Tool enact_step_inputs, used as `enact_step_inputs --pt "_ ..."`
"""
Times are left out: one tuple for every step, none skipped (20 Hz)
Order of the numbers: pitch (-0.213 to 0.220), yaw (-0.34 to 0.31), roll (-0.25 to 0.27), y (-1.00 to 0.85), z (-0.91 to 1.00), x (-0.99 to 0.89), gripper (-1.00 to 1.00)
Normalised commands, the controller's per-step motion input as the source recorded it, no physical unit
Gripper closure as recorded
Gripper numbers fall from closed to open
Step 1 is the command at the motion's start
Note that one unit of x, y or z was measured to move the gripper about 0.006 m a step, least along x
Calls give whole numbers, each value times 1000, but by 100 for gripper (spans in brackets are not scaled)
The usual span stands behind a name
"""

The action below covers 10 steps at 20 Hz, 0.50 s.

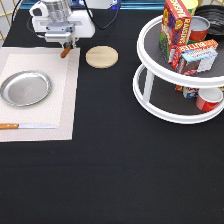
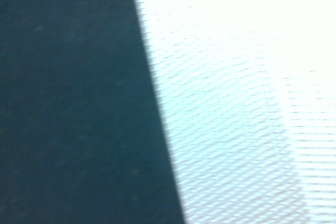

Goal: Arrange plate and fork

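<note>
Nearest the exterior camera lay the black tablecloth (image 1: 115, 175), bare across the view's bottom. At about nine o'clock a pale woven placemat (image 1: 65, 100) carried a wooden-handled knife (image 1: 25, 126) along its lower edge and, above that, the plate (image 1: 25, 88), lying flat on the mat's left part. Toward eleven o'clock the gripper (image 1: 67, 47) stood low over the placemat's top edge, with the brown handle of the fork (image 1: 66, 51) sticking out beneath it at a slant; the fingers appeared clenched on that handle, the tines hidden under the hand. Fork and plate were well apart, the fork up and to the right of the plate. Just to the gripper's right, near twelve o'clock, a round wooden coaster (image 1: 102, 56) rested on the cloth. At two to three o'clock a white two-tier turntable rack (image 1: 150, 97) held boxes (image 1: 176, 25) and red cans (image 1: 208, 100). From the wrist camera, only the dark cloth (image 2: 75, 125) meeting the placemat's (image 2: 225, 125) woven edge showed.
</note>
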Motion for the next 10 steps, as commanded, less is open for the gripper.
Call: enact_step_inputs --pt "47 -344 -14 -51 9 0 100" --pt "46 -352 -10 -46 0 0 100" --pt "39 -357 -6 -43 0 0 100" --pt "42 -356 -5 -51 0 0 100" --pt "39 -349 -9 -63 0 0 100" --pt "39 -341 -10 -86 0 0 100" --pt "30 -326 -17 -114 0 0 100" --pt "40 -304 -26 -154 0 0 100" --pt "46 -286 -28 -197 0 0 100" --pt "51 -269 -44 -223 26 0 100"
